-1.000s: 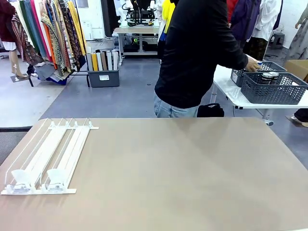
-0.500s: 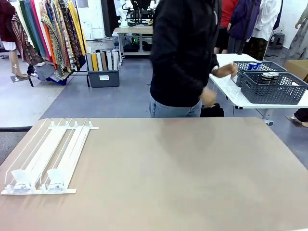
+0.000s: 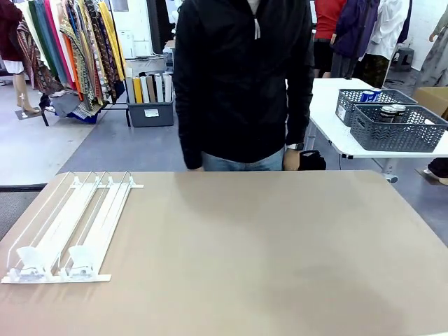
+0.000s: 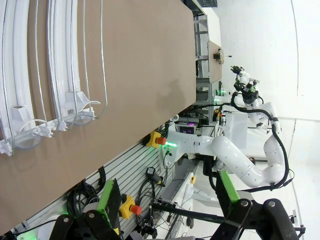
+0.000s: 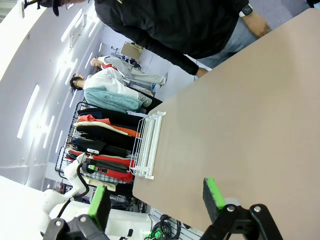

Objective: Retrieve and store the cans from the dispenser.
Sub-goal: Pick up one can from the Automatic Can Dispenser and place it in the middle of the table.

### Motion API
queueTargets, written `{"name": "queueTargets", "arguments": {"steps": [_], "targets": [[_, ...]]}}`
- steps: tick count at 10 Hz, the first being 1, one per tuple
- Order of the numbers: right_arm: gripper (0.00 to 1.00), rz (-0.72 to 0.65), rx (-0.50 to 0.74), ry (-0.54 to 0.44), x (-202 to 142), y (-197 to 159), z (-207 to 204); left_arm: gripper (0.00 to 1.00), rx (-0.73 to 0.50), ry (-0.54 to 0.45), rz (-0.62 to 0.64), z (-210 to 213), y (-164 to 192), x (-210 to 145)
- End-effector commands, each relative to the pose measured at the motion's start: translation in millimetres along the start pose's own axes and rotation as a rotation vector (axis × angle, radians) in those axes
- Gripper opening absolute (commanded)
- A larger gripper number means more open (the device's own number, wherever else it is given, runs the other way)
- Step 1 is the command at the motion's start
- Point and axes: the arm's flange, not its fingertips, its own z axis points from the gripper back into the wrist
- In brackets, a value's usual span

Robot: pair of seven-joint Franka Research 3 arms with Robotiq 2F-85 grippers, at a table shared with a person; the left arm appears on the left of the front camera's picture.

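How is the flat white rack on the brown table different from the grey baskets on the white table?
The flat white and clear plastic rack lies low with open sloped lanes and no cans in it; the grey lattice plastic baskets stand taller with walls, and hold cans. The rack sits near the robot's left side; the baskets sit far off to the right. Both are plastic.

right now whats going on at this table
Nothing is being handled. The dispenser lies on the left of the table with its lanes empty. A person stands at the far edge, hands down, holding nothing. The cans sit in grey baskets on a white side table behind. Both the left gripper and the right gripper hang above the table, jaws open and empty.
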Motion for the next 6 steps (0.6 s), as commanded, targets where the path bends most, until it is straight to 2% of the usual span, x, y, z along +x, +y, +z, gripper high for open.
{"name": "queueTargets", "arguments": {"steps": [1, 6], "targets": [[1.0, 0.006, 0.011, 0.0, 0.1, 1.7, 0.7, 1.0, -0.014, -0.003, -0.008, 0.7, -2.1, -0.7], [1.0, 0.006, 0.011, 0.0, 0.1, 1.7, 0.7, 1.0, -0.014, -0.003, -0.008, 0.7, -2.1, -0.7]]}}
